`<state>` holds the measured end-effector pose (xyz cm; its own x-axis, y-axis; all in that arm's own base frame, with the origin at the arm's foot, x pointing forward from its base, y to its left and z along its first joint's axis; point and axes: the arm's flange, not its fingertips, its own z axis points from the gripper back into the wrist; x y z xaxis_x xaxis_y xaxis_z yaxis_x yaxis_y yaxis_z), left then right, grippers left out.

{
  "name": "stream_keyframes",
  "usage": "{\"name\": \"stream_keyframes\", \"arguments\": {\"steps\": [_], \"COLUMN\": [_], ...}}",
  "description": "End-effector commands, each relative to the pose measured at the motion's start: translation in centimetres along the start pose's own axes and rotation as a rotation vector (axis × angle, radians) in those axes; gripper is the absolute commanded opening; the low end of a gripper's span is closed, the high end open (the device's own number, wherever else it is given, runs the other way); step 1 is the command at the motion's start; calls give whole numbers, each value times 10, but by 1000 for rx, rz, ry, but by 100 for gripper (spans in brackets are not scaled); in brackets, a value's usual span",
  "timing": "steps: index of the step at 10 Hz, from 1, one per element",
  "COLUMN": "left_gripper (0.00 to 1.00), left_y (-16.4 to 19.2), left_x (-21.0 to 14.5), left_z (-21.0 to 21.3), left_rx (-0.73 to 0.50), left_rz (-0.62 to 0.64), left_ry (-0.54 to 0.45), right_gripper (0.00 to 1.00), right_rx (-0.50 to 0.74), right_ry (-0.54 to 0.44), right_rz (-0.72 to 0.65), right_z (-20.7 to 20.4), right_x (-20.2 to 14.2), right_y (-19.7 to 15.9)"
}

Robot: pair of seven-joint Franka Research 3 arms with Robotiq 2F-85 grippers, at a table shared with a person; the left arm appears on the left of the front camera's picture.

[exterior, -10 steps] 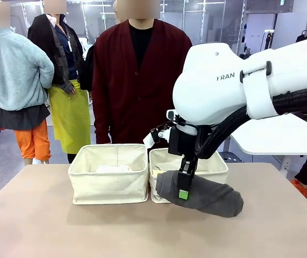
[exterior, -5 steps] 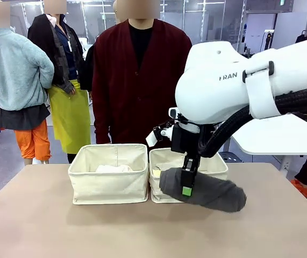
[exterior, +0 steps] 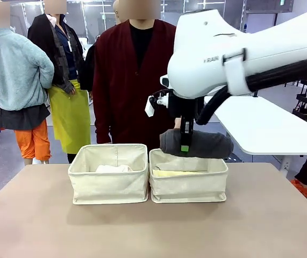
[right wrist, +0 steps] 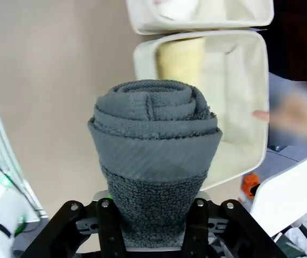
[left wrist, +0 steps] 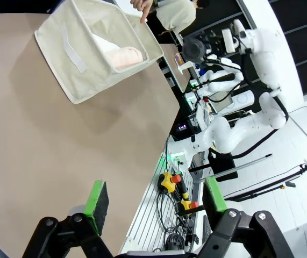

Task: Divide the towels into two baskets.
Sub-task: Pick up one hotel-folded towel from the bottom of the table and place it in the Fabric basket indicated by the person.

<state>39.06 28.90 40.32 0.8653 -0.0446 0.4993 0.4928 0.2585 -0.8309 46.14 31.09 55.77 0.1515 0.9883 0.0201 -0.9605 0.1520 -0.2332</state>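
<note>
Front view: my right tool [exterior: 185, 141] is clamped on the dark grey towel [exterior: 197, 144], holding it level in the air above the right basket [exterior: 188, 185], apart from its rim. A pale yellow towel [exterior: 181, 173] lies inside that basket. The left basket [exterior: 109, 180] touches it at nine o'clock and holds a white towel [exterior: 113, 169]. A person in a dark red cardigan [exterior: 134, 80] stands at the table's [exterior: 153, 231] far edge.

Left wrist view: my left tool [left wrist: 156, 201] is spread wide with nothing between its green pads [left wrist: 98, 199], hanging over the bare table. One basket [left wrist: 91, 48] sits at eleven o'clock with a pale roll [left wrist: 120, 54] inside.

Right wrist view: my right tool's fingers [right wrist: 111, 228] pinch the dark grey towel, seen end-on as a spiral. Beyond it, at twelve o'clock, lies the basket [right wrist: 242, 102] with the pale yellow towel [right wrist: 181, 60], the other basket [right wrist: 196, 13] above.
</note>
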Motion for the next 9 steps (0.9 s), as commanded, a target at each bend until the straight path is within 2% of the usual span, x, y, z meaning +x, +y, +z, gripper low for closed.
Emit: {"name": "stream_keyframes", "arguments": {"steps": [1, 2, 4, 8, 9], "left_gripper": [89, 89, 89, 89, 89], "left_y": [-5, -5, -5, -5, -5], "left_x": [-3, -3, -3, -3, -3], "left_z": [1, 1, 1, 1, 1], "left_rx": [-7, -7, -7, -7, -7], "left_rz": [-12, -12, -12, -12, -12], "left_ry": [1, 1, 1, 1, 1], "right_gripper": [41, 41, 41, 41, 44], "right_rx": [-14, -20, -25, -1, -3], "right_ry": [36, 48, 60, 132, 124], "right_rz": [56, 102, 83, 89, 83], "right_z": [-31, -48, -80, -121, -124], "right_x": [25, 30, 32, 26, 25], "right_y": [-49, -68, -100, -129, -130]}}
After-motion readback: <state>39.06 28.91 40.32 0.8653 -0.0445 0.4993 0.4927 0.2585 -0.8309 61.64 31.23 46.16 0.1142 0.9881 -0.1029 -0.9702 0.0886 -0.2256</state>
